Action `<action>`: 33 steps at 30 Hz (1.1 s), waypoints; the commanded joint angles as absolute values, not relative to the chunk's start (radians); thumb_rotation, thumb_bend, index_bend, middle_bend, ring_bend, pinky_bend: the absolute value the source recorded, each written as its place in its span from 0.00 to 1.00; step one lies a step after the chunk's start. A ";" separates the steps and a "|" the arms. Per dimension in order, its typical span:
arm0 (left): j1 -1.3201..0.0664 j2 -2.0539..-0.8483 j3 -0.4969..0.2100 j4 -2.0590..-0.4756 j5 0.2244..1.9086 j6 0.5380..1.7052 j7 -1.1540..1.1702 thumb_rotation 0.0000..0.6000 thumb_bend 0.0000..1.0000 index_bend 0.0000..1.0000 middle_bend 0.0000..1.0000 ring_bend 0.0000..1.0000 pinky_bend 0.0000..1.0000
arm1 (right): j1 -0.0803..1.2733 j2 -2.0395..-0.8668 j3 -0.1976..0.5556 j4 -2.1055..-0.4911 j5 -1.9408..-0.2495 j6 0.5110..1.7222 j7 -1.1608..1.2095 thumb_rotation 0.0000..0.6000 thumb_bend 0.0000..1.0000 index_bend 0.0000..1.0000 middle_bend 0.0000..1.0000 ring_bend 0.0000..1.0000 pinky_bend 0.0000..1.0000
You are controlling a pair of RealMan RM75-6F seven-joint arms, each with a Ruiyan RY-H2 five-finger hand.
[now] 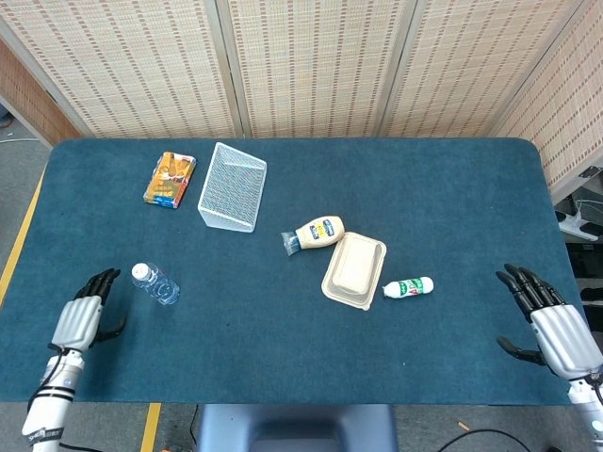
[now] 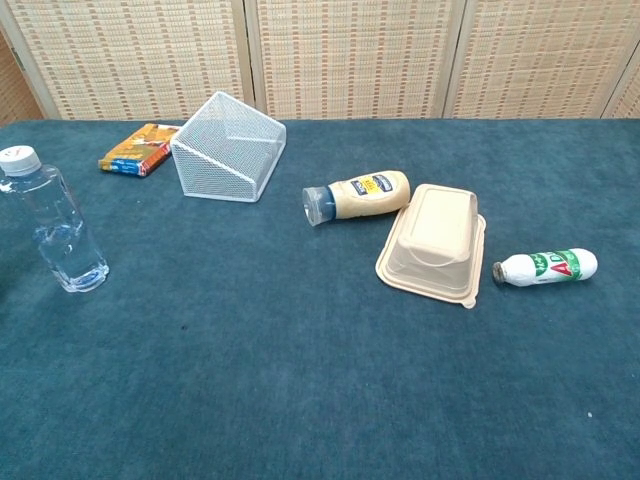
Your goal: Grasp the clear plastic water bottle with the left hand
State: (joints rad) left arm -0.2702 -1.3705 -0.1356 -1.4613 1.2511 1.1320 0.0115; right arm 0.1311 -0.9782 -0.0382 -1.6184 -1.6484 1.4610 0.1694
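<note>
I see the water bottle upright on the counter, near its left edge | my left hand just beside it, apart, fingers spread, holding nothing | right hand at the far right edge, fingers apart, empty | mesh basket tipped over; snack packet beside it

Both hands empty, fingers spread
</note>
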 commanded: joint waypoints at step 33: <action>-0.328 -1.627 -0.298 -1.396 1.104 1.117 -0.411 1.00 0.44 0.31 0.35 0.24 0.17 | 0.174 -0.963 -0.042 -1.654 -1.610 1.326 0.116 1.00 0.12 0.00 0.00 0.00 0.17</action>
State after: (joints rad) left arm -0.3338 -1.6020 -0.2836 -1.4074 1.1070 1.0814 -0.4144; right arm 0.1733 -0.9634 -0.0413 -1.6540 -1.6097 1.3265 0.1163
